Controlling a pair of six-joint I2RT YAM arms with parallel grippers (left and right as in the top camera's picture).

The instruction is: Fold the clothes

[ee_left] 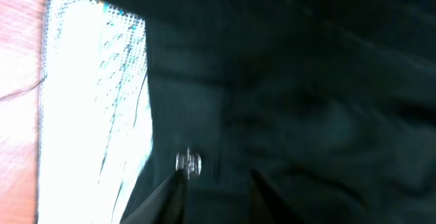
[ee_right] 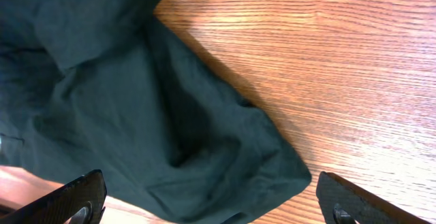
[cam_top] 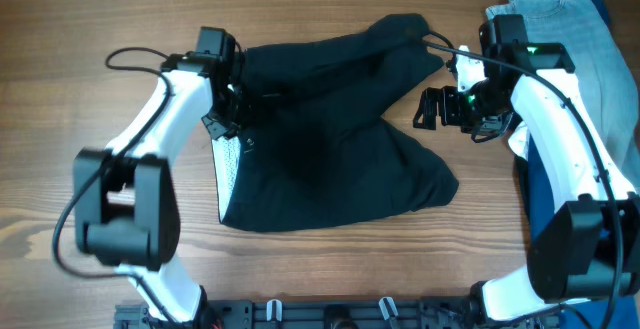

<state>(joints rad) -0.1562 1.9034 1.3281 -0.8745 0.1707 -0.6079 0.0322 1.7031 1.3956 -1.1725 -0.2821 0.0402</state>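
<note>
The clothes (cam_top: pixel 330 139) are a black garment lying crumpled in the middle of the wooden table, with a white mesh lining (cam_top: pixel 230 169) showing at their left edge. My left gripper (cam_top: pixel 228 109) sits at that left edge. In the blurred left wrist view its fingers (ee_left: pixel 174 197) stand close together, closing over the black fabric (ee_left: pixel 306 81) beside the white lining (ee_left: pixel 88 101) and a small metal stud (ee_left: pixel 189 161). My right gripper (cam_top: pixel 432 109) hovers open by the garment's right side. In the right wrist view, a corner of the clothes (ee_right: pixel 136 115) lies between the wide-apart jaws of the right gripper (ee_right: pixel 211 197).
Light blue jeans (cam_top: pixel 570 29) lie at the back right, partly under the right arm. Dark blue fabric (cam_top: pixel 540 189) lies beside that arm's base. A black cable (cam_top: pixel 130 57) loops off the left arm. Bare wood (ee_right: pixel 327 67) lies right of the garment's corner.
</note>
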